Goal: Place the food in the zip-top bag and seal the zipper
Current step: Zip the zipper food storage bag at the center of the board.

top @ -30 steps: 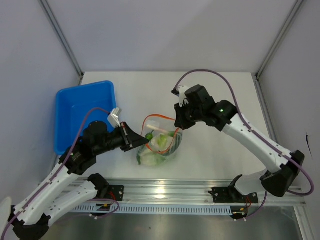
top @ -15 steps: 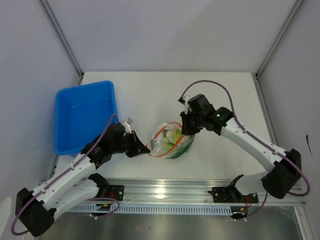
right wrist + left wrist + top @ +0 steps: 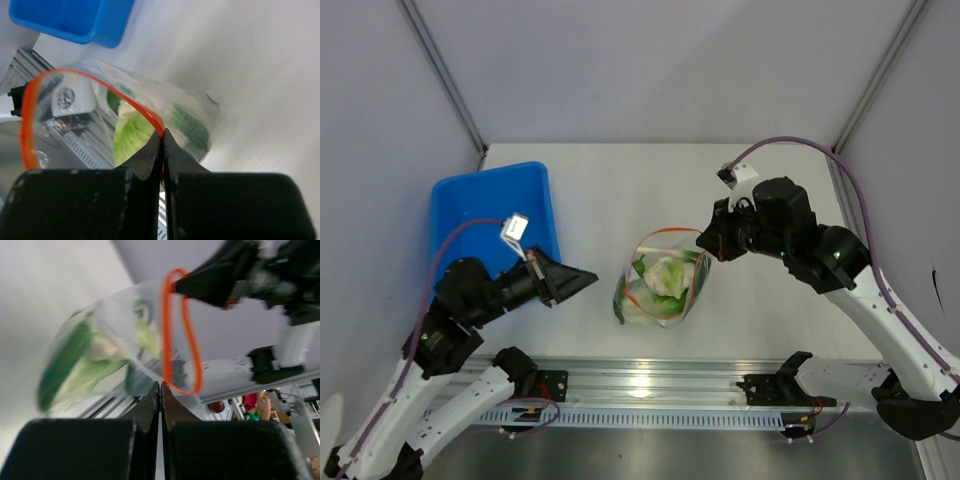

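My right jaws are clamped on the zipper [image 3: 164, 330] of the zip-top bag [image 3: 660, 305]; my left jaws are together, empty, nearby.

The see-through crinkly plastic bag [image 3: 645, 305] is thin and glossy, and its wrinkles catch the light. Its orange-red mouth strip [image 3: 665, 231] looks like thicker, smooth plastic. The green-and-white toy vegetables [image 3: 668, 272] seem to be smooth plastic. The blue plastic bin [image 3: 470, 215] is smooth and slightly shiny. The white table [image 3: 620, 180] is matt, and the ribbed metal rail [image 3: 650, 385] shines.
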`<action>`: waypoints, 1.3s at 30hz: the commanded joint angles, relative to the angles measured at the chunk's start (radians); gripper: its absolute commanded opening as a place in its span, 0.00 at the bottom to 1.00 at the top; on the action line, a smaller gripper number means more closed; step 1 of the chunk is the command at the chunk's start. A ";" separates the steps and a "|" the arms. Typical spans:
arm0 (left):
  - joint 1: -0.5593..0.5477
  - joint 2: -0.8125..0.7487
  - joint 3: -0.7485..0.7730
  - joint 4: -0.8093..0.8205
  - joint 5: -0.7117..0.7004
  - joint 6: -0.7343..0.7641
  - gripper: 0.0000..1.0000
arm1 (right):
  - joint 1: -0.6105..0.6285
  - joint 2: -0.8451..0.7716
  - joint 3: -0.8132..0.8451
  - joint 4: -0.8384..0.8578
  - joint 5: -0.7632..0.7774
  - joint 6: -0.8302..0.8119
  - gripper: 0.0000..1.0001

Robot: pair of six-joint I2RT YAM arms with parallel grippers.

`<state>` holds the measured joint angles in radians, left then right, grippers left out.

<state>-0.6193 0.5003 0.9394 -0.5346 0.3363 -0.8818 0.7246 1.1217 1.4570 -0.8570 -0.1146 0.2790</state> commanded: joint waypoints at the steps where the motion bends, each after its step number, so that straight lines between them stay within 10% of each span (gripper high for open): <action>1: 0.004 0.056 -0.203 -0.021 0.038 -0.034 0.01 | 0.006 0.001 -0.101 0.042 -0.002 0.023 0.00; 8: 0.003 0.029 -0.338 0.097 0.098 -0.088 0.06 | 0.007 0.006 -0.247 0.115 -0.045 0.037 0.00; 18: -0.034 0.138 -0.250 0.157 0.224 -0.055 0.62 | 0.022 0.017 -0.224 0.115 -0.050 0.068 0.00; 39: -0.140 0.360 -0.367 0.419 0.185 -0.209 0.63 | 0.048 -0.010 -0.222 0.144 -0.043 0.077 0.00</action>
<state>-0.7509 0.8394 0.5747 -0.2413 0.5064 -1.0626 0.7612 1.1385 1.1976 -0.7719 -0.1547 0.3473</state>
